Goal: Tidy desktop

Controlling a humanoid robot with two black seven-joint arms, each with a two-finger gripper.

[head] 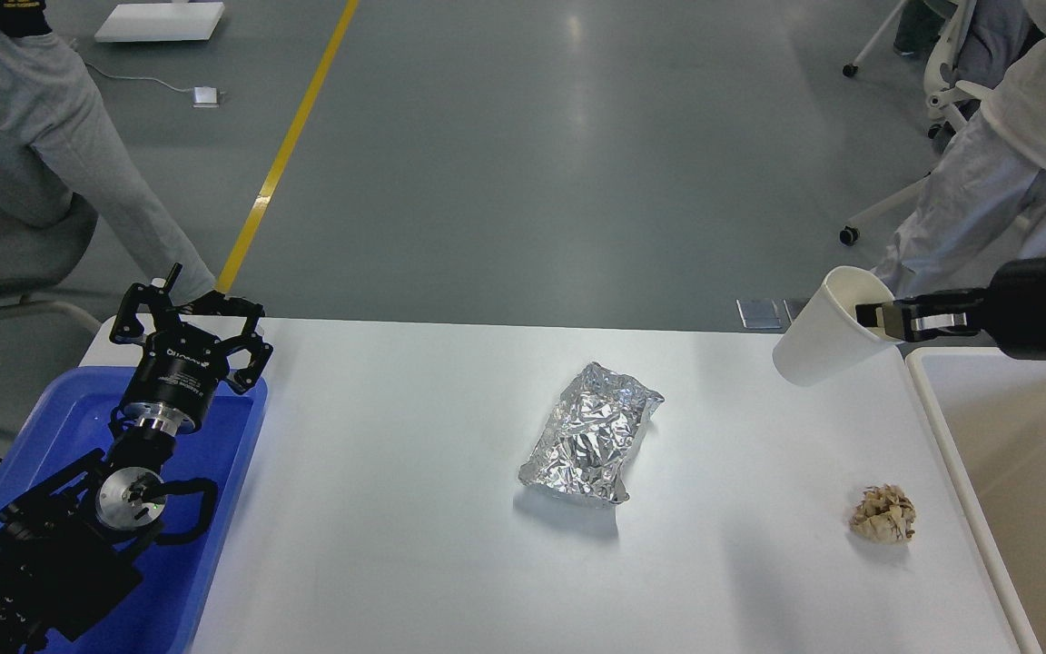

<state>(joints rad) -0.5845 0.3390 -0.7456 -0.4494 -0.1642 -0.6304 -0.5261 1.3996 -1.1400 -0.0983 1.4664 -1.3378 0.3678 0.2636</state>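
We are holding a paper cup (pixel 827 327) by its rim in the R gripper (pixel 870 315), jaws pinched on the wall, cup tilted, just left of the bin (pixel 941 427). L gripper (pixel 192 313) is hovering w/ fingers spread, empty, above the tray (pixel 241 427). Desktop (pixel 396 509) is lying below both. Foil (pixel 591 434) & wad (pixel 884 514) are resting between grippers: light, crushable; we are judging pinch at edges best.

Head view, high, facing forward and down over desktop (pixel 450 545)
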